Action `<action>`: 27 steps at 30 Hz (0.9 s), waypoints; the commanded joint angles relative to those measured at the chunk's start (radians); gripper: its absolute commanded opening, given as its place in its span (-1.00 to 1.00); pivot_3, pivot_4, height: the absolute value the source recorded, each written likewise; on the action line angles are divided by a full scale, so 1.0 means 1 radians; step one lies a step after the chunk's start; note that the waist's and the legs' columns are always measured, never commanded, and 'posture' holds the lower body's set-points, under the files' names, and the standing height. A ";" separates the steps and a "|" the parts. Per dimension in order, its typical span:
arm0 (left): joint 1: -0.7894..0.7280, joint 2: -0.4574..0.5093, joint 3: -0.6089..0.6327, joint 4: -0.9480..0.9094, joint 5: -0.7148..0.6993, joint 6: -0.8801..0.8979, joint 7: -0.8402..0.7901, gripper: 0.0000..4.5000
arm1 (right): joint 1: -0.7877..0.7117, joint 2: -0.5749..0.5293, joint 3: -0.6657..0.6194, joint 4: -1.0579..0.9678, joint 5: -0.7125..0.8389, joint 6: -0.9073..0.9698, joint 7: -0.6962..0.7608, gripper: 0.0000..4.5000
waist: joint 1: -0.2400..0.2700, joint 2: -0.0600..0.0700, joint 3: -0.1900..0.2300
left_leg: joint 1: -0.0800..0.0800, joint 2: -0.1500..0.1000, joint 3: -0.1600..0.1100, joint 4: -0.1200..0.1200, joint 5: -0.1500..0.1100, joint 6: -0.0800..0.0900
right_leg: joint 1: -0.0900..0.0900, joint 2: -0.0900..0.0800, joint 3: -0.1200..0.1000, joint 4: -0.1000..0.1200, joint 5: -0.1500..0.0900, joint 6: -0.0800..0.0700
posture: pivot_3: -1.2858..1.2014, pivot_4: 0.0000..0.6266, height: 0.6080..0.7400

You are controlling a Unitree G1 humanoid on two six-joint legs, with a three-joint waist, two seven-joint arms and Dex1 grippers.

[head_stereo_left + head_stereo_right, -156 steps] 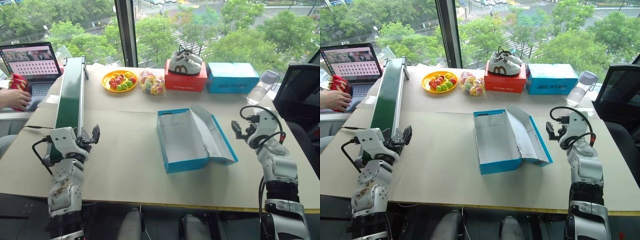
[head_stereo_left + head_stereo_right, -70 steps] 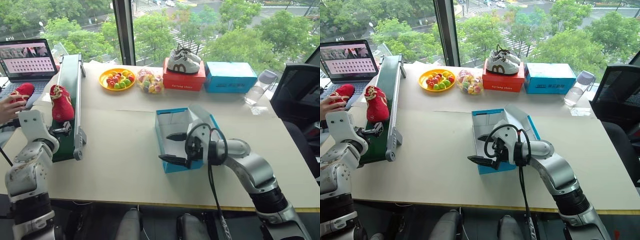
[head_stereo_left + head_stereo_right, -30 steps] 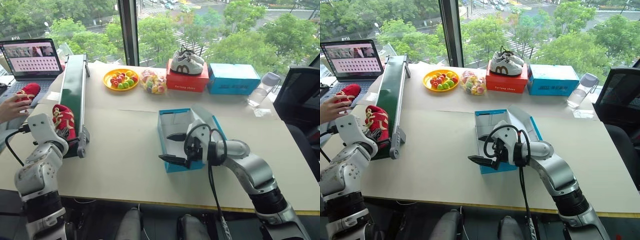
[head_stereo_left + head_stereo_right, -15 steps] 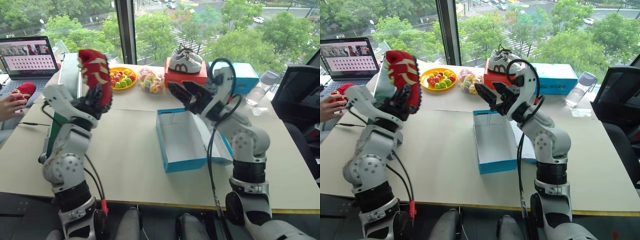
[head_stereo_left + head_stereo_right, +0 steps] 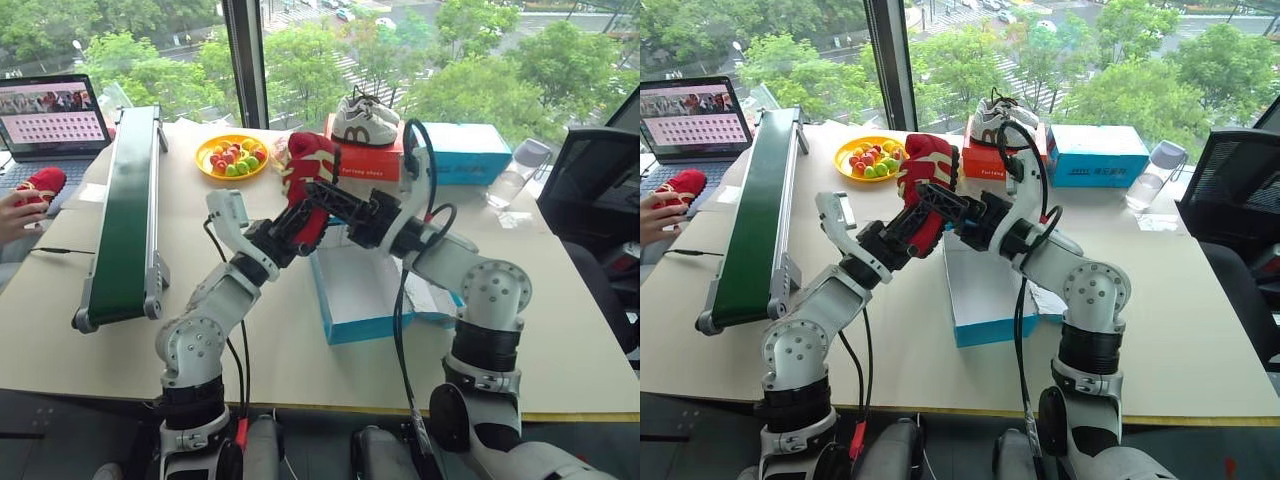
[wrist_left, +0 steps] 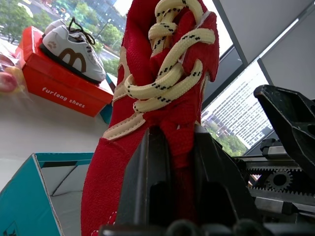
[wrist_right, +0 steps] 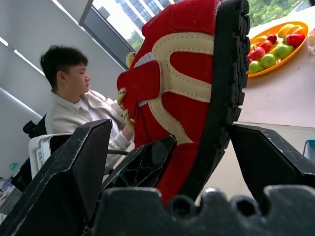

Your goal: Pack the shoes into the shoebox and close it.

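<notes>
Left gripper [image 5: 300, 222] pinches red shoe [image 5: 309, 185] above open blue shoebox [image 5: 362, 298]; right gripper [image 7: 172, 162] jaws spread around its dark sole. Right wrist view adds seated person [image 7: 78, 105] beyond

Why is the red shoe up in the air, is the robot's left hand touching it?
Touching. The left wrist view shows the left gripper with its fingers shut tight on the red shoe, holding it up.

Two red shoes [image 5: 308, 185], three shoeboxes [image 5: 362, 290], one conveyor [image 5: 125, 215], one laptop [image 5: 55, 112], and perhaps two white sneakers [image 5: 365, 122].
</notes>
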 commanded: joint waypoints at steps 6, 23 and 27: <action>-0.014 -0.018 -0.104 -0.016 -0.031 0.012 -0.061 -0.95 | -0.014 0.010 0.004 -0.051 0.080 -0.034 -0.056 1.00 | -0.003 0.000 0.000 | 0.000 0.000 0.000 0.000 0.000 0.000 | 0.000 0.000 0.000 0.000 0.000 0.000 | 0.03 -0.52 0.94; -0.012 -0.002 -0.119 -0.031 -0.028 0.024 -0.048 -0.95 | 0.022 -0.005 0.035 -0.048 0.020 -0.083 -0.052 -0.75 | -0.004 0.000 0.000 | -0.001 0.000 0.000 0.000 0.000 0.000 | 0.000 0.000 0.000 -0.001 0.000 0.000 | 0.03 -0.52 0.94; -0.010 0.002 -0.120 -0.037 -0.033 0.027 -0.045 -0.95 | 0.023 0.000 0.034 -0.051 0.019 -0.086 -0.054 -0.91 | -0.005 0.000 0.000 | -0.001 0.000 0.000 0.000 0.000 0.000 | 0.000 0.000 0.000 -0.001 0.000 0.000 | 0.03 -0.52 0.94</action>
